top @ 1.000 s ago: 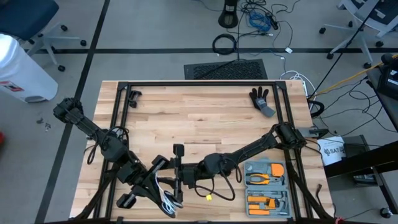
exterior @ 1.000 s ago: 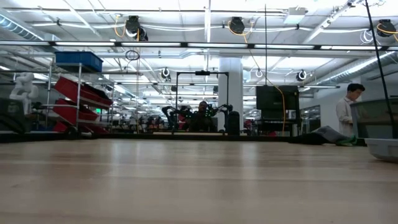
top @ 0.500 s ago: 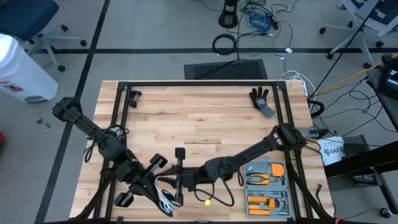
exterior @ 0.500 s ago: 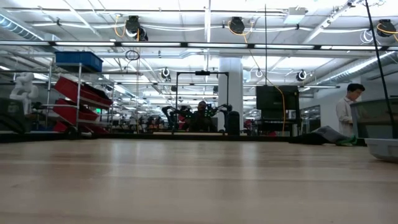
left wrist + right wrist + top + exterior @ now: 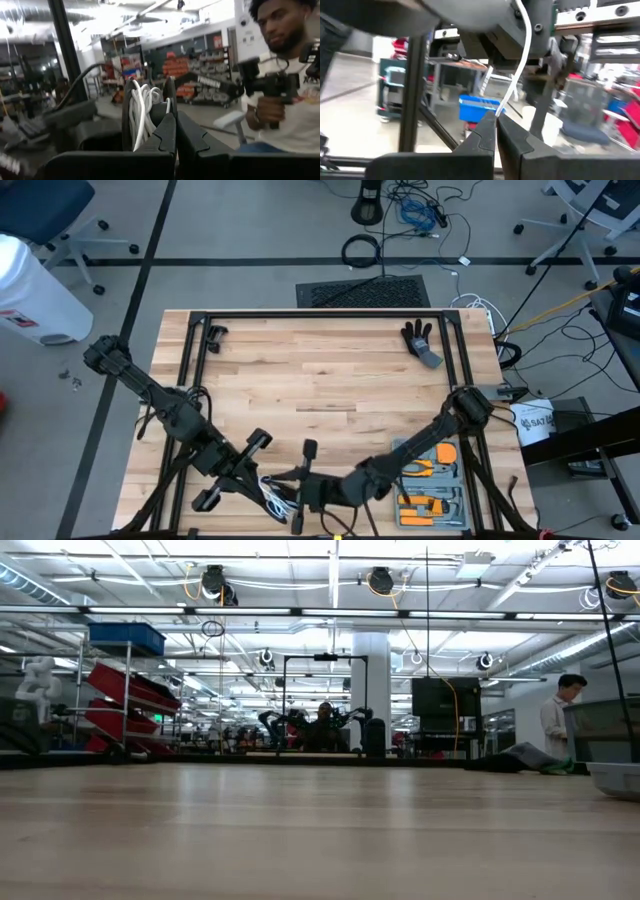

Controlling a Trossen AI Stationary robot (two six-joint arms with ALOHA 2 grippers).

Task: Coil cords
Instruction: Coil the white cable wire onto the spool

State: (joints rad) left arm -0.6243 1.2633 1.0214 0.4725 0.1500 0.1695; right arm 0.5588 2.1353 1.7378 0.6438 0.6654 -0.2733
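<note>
Both grippers hover above the table's near edge. My left gripper [image 5: 262, 488] is shut on a small black reel [image 5: 146, 116], which shows edge-on with white cord wound between its two discs. The white cord [image 5: 272, 500] runs from the reel to my right gripper [image 5: 292, 492], which is shut on it just to the right. In the right wrist view the cord [image 5: 520, 60] rises in a curve from the fingertips. The low view shows neither arm. My left gripper pinches the rim of one disc of the reel [image 5: 170, 102] between its two fingers, which point about level. The reel stands on edge, clear of the table. My right gripper pinches a single strand of the white cord [image 5: 497, 113] at its fingertips, fingers about level. From there the strand runs up and away in a gentle curve.
An open grey and orange tool case [image 5: 430, 480] lies at the near right, close under my right arm. A black glove [image 5: 420, 340] lies at the far right. Black frame rails [image 5: 320, 315] border the table. A person [image 5: 290, 75] holding hand controllers sits beyond the near edge.
My right gripper has moved toward the table's near edge and a little to the right, turning as it went, and now sits beside the reel. My left gripper has stayed in place with the reel.
</note>
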